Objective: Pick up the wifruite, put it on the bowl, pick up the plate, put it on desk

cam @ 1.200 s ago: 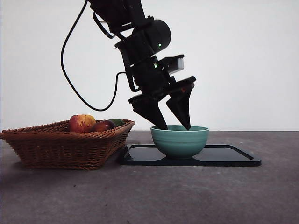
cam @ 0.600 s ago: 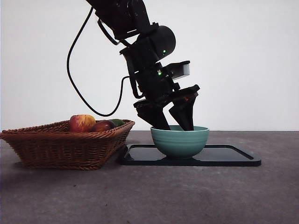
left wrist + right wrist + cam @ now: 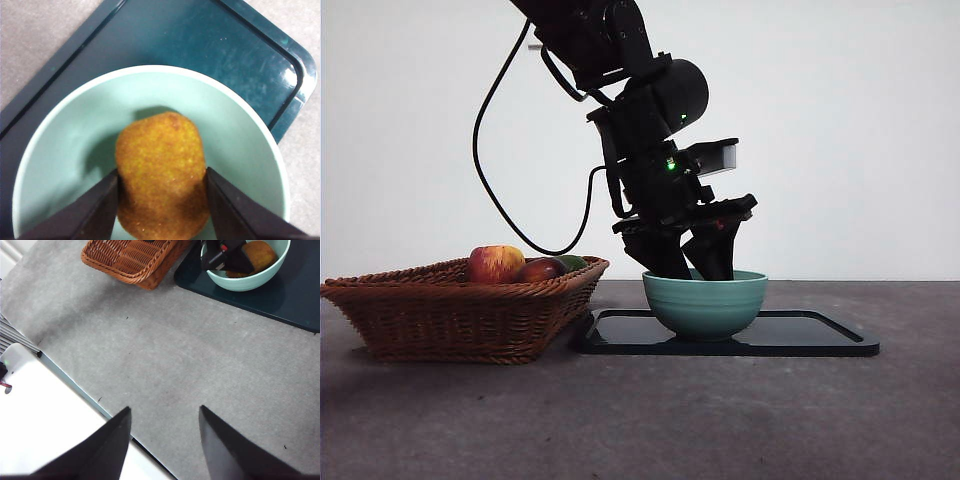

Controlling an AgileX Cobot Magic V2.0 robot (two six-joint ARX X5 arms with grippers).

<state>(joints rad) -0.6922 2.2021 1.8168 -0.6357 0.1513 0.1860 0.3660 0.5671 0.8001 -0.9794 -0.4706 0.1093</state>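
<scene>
The left end effector is clenched on the wifruite, one black jaw pressed against each side of the brown oval fruit. Both jaws and the fruit sit down inside the bowl, whose pale teal inner wall curves all around them; whether the fruit touches the bottom of the bowl cannot be told. In the front view the same end effector reaches down from the dark arm above, its two jaw tips dipping below the rim of the bowl, so the fruit itself is hidden there.

Under the bowl lies a dark teal tray, flat on the grey table; the tray's raised rim shows beyond the bowl in the left wrist view. Just beside the tray, on the side away from its bare part, stands a wicker basket, its edge near the tray's edge. A red-yellow apple and a dark red fruit rest in the basket.

The right end effector hangs well apart from all this, over bare table, its jaws spread and holding nothing. From there the bowl, the wifruite and the basket show far off.
</scene>
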